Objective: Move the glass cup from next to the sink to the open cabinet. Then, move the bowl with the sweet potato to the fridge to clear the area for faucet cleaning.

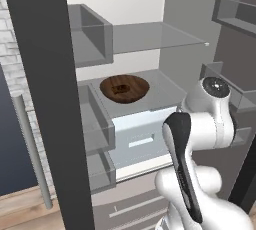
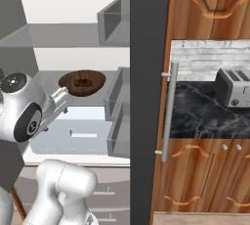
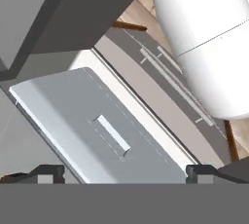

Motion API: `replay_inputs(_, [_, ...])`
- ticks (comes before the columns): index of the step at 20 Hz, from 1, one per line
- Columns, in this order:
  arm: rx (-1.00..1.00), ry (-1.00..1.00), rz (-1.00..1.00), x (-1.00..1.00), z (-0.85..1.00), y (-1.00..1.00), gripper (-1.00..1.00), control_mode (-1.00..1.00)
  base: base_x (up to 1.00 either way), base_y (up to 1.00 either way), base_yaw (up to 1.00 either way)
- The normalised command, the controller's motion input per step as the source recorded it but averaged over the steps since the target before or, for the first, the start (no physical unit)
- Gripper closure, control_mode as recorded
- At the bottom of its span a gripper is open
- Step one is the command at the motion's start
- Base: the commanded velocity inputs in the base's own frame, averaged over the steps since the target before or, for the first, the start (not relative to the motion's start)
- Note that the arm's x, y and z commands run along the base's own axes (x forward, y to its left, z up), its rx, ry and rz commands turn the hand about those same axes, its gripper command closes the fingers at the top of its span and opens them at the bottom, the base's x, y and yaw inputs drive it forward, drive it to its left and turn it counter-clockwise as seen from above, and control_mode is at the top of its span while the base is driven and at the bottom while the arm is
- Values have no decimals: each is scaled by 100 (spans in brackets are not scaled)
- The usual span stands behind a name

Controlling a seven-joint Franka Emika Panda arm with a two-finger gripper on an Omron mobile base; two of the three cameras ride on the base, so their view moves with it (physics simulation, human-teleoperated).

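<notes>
The dark wooden bowl (image 1: 124,88) (image 2: 82,82) rests on a light grey shelf (image 1: 167,91) inside the open fridge (image 1: 150,36), and the small brown sweet potato (image 1: 120,90) (image 2: 84,81) lies in it. In the hand view my gripper (image 3: 125,174) is open, its fingertips (image 3: 48,173) wide apart with nothing between them. It is drawn back from the bowl and looks down at the pale drawer front (image 3: 97,125) under that shelf. The glass cup, sink, faucet and open cabinet are out of view.
Grey door bins (image 1: 95,119) (image 2: 119,109) flank the fridge opening. Dark door edges (image 1: 45,99) (image 2: 149,97) and a metal handle (image 2: 168,111) stand close by. To the right, a toaster (image 2: 233,87) sits on a dark marble counter (image 2: 195,114) over wooden lower cabinets.
</notes>
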Motion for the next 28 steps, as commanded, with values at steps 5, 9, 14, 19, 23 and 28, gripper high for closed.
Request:
replay_inputs(5, [11, 3, -6, -51, 14, 0, -100, -100, 0, 0, 0])
replay_inputs(9, [0, 0, 0, -37, -1, 7, -100, -100, 0, 0, 0])
replay_inputs(14, [0, -5, -1, -63, 11, 12, -100, -100, 0, 0, 0])
replay_inputs(19, [0, 1, 0, 0, 0, 0, -100, 100, -54, 8, 0])
replay_inputs(23, [0, 0, 0, 0, 0, 0, -100, 100, -83, 21, -29])
replay_inputs(28, [0, 0, 0, 0, 0, 0, -100, 100, -37, -5, -64])
